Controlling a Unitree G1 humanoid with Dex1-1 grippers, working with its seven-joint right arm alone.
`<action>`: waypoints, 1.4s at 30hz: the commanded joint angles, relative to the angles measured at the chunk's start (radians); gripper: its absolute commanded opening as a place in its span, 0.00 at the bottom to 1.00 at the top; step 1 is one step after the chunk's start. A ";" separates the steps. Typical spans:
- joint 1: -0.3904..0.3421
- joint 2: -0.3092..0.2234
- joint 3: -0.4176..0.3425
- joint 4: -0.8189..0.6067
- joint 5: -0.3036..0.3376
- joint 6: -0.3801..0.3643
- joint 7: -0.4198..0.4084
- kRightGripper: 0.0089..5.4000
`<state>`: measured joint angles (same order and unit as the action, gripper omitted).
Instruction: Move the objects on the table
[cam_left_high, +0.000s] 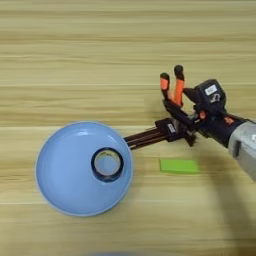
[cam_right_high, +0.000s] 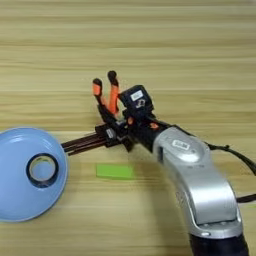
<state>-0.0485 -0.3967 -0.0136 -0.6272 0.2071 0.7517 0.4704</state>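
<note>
My right gripper is right of centre, its orange-and-black fingers pointing to the far side of the table. My right gripper reaches in from the right. Just in front of the gripper lies the bundle of dark hex keys with its white label, its long ends pointing left toward a blue plate. Near the arm's shadow, the flat green block lies in front of the keys, apart from the gripper.
A blue plate stands at the front left with a black tape roll on it. The silver forearm crosses the front right, with a black cable beside it.
</note>
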 joint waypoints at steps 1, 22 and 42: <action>-0.041 -0.027 0.011 -0.105 0.022 -0.058 0.020 0.49; -0.163 -0.021 0.467 -0.162 0.179 0.092 0.197 0.49; -0.217 0.065 0.693 0.122 -0.043 0.024 0.171 0.47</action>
<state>-0.2126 -0.3471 0.6972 -0.4778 0.1743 0.8302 0.6480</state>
